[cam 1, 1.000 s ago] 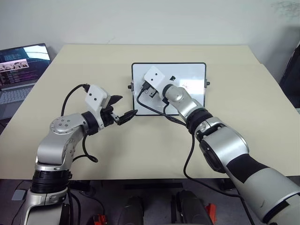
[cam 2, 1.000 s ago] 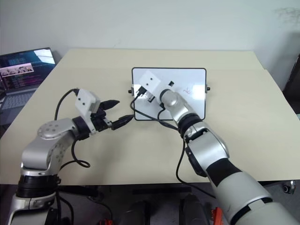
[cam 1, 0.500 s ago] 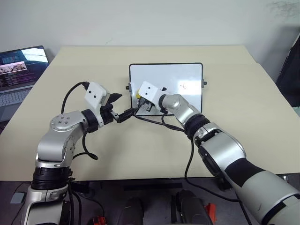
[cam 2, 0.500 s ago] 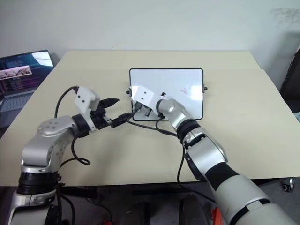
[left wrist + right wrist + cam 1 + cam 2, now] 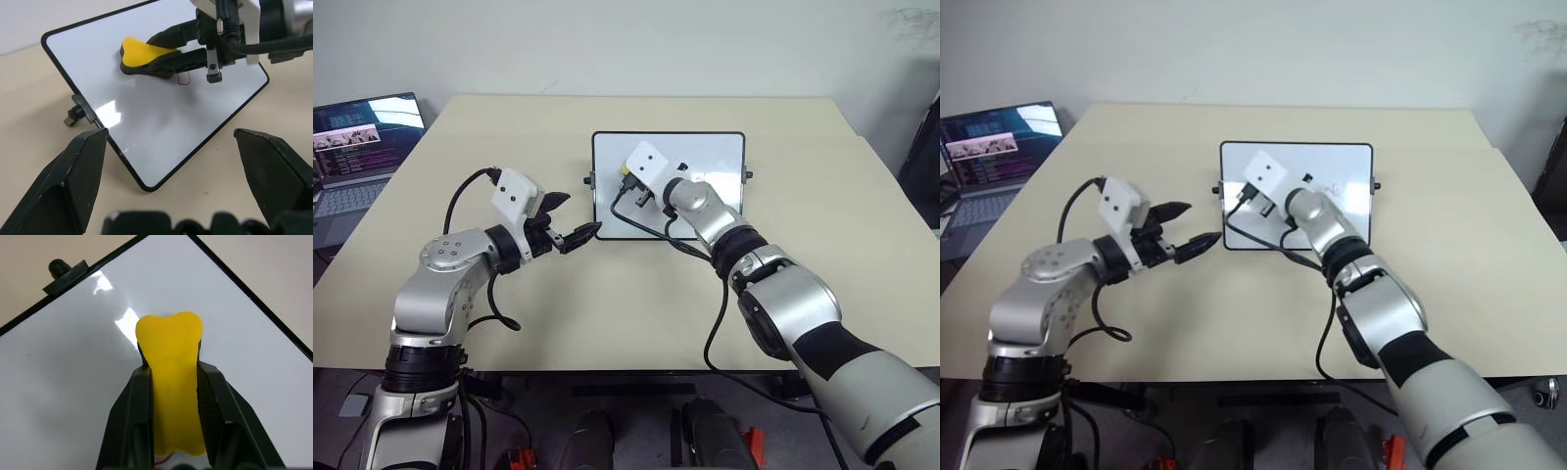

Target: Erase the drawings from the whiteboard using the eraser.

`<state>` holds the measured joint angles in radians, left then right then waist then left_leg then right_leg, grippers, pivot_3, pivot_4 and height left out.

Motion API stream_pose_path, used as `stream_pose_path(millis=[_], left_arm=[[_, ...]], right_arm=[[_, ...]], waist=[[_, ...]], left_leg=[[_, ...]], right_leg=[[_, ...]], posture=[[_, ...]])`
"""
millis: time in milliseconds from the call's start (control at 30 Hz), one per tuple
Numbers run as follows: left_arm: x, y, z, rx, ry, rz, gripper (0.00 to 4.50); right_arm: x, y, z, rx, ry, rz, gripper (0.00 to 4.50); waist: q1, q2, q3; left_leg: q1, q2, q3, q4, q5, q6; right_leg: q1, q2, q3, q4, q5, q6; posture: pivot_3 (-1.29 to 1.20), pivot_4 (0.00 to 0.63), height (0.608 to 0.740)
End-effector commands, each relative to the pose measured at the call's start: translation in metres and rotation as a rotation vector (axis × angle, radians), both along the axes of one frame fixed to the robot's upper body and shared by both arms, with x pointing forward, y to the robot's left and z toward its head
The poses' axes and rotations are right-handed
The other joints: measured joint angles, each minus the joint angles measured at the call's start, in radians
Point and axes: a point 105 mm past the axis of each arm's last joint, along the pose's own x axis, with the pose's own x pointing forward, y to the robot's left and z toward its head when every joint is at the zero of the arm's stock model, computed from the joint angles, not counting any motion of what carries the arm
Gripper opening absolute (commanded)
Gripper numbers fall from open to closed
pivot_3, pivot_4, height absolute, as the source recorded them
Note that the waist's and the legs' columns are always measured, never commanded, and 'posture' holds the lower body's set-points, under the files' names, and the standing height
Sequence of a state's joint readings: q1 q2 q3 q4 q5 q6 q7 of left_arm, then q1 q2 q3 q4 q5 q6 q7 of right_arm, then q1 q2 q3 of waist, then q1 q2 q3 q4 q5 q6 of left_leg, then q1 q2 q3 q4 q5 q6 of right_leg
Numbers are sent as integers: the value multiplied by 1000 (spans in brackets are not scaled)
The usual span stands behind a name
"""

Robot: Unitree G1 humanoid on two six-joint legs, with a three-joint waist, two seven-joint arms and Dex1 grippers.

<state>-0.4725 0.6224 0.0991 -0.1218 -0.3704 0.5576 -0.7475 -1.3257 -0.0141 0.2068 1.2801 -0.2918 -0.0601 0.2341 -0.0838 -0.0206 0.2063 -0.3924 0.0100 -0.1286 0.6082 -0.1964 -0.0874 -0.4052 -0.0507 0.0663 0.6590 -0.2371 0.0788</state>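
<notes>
The right gripper [image 5: 171, 396] had its jaws pinching the eraser [image 5: 171, 382], long axis running straight out along the fingers, yellow tip over the whiteboard's [image 5: 715, 147] left part. The whiteboard stood tilted on the tabletop [image 5: 509, 323]. Most drawings were hidden behind the arm; a reddish one [image 5: 184, 78] peeked out beside the eraser. The left gripper [image 5: 570, 217] hung just off the board's left edge, jaws spread.

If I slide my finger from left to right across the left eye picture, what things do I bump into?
Laptop → left gripper → whiteboard, where the right gripper holds the yellow eraser against its left part.
</notes>
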Motion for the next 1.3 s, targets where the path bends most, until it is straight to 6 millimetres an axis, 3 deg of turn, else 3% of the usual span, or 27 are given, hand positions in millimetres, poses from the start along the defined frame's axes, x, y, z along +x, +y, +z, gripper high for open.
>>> stream_pose_path(millis=[33,167,267,333,433,567,700,867,1033,1300], left_arm=[[1,-3,15,1,-65,-8,4500],[0,-3,15,2,-66,-8,4500],[-1,-1,15,4,-66,-5,4500],[-3,0,15,2,-65,-3,4500],[-6,1,15,-4,-55,-4,4500],[-9,-3,12,2,-40,-25,4500],[-13,-5,12,66,-9,-74,4500],[-19,13,24,104,0,-72,4500],[-16,22,33,126,10,-84,4500],[-13,25,40,139,12,-103,4500]], right_arm=[[3,-9,-8,-17,30,-45,854],[-4,5,-17,-36,49,6,853],[-8,15,-13,6,71,58,852],[-14,30,7,91,89,147,851],[-31,48,58,281,128,322,851],[-44,42,76,288,114,379,851],[-65,-3,93,276,95,387,850],[-77,-88,65,93,134,244,850],[-82,-149,54,-55,153,114,850],[-76,-180,48,-225,145,63,850]], waist=[[-1,0,0],[-6,0,0],[-7,0,0],[-11,0,0],[-18,1,1],[-16,1,1],[7,0,1],[14,0,1],[3,0,1],[-4,-1,2]], left_leg=[[0,0,0,0,0,0],[0,0,0,0,0,0],[0,0,0,0,0,0],[0,0,0,0,0,0],[-2,1,0,-2,0,0],[-9,2,-2,-3,0,0],[-10,2,-3,-7,-1,-1],[-13,1,-3,-8,-1,-2],[-12,1,0,-11,-1,-1],[-9,2,6,-12,-1,-1]], right_leg=[[0,0,0,0,1,1],[0,0,0,0,1,1],[0,0,0,0,1,1],[-1,0,0,0,1,2],[-3,1,0,0,1,2],[-10,1,-2,0,4,-2],[-10,1,-4,-2,1,-3],[-10,-1,-6,-8,1,-2],[-11,-1,-4,-12,-1,1],[-10,-1,1,-12,-2,3]], posture=[[0,150,740],[0,150,740],[0,150,740],[0,150,740],[0,150,740],[0,150,740],[0,150,740],[0,150,740],[0,150,740],[0,150,740]])
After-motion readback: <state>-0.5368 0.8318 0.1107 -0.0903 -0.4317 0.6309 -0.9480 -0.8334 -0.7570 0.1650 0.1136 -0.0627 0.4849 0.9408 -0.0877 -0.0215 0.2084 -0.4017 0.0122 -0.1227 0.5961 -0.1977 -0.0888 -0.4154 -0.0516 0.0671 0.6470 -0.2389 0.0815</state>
